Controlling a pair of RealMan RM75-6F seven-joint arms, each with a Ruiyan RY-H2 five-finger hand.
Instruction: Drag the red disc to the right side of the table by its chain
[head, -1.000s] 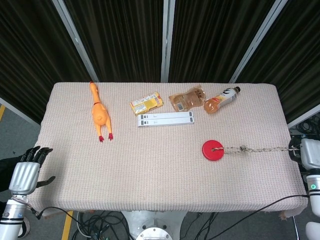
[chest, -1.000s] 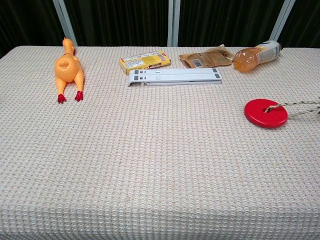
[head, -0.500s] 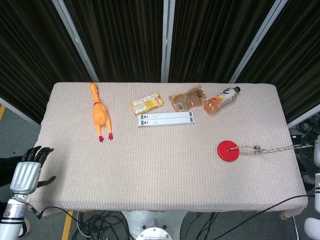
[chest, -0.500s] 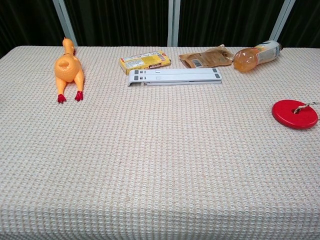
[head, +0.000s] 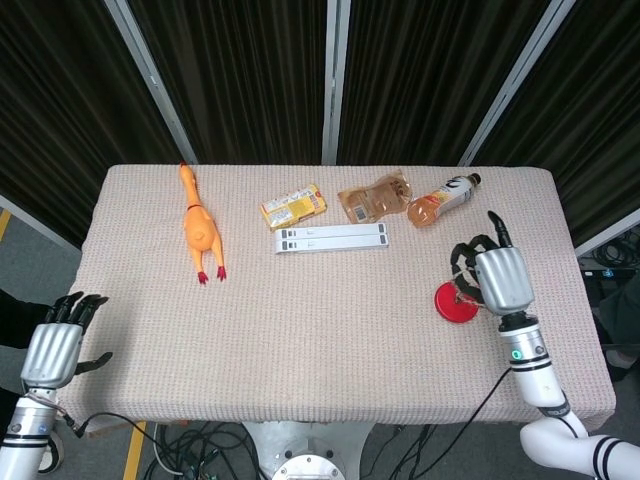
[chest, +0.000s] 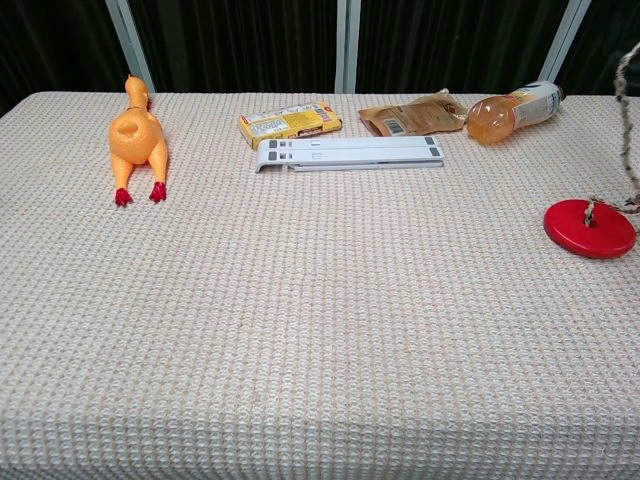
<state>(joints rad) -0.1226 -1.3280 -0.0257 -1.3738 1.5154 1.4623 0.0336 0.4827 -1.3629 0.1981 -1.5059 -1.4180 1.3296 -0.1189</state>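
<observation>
at the right side of the table (head: 300, 350), forward of the orange drink bottle (head: 443, 199) and a good way toward you from it, the red disc (head: 450, 304) lies flat on the cloth, already well to the right of the white bar (head: 332, 238) that marks the middle. your right hand (head: 492, 276) hovers over the disc's right edge with its fingers (head: 462, 262) curled in; the chain (chest: 627, 120) rises steeply from the disc's centre in the chest view and leaves the right edge of that picture, so it looks as if the hand is pinching it high up, though the head view hides the contact and i would not swear to it. with the chain that steep, a pull will tend to lift or tip the disc rather than slide it, so drop the hand low and out to the right of the disc before you draw, let the chain lie nearly along the cloth, and pull slowly and evenly. keep the line of pull away from the bottle. watch the table's right edge, since the disc has little room left there. your left hand (head: 52, 346) hangs off the table's left edge, fingers loosely spread and holding nothing; leave it there.
</observation>
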